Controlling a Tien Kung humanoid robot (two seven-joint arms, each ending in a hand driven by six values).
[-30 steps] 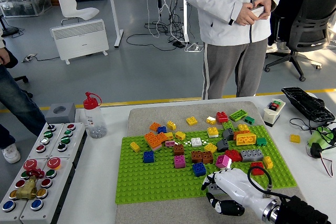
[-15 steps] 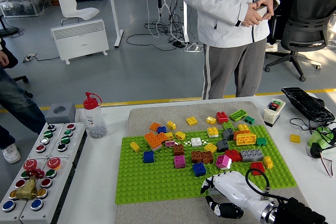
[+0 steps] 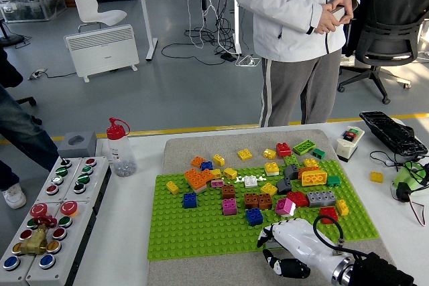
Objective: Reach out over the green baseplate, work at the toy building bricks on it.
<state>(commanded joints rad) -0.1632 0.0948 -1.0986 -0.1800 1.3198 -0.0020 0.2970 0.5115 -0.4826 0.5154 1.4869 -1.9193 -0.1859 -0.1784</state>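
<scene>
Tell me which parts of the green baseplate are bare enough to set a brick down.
The green baseplate is bare along its near left, from the blue brick down to the front edge, across to the right robot hand. The far half, around the orange brick and yellow brick, is crowded.

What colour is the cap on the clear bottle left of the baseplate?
Red; the bottle cap shows clearly in the head view.
</scene>
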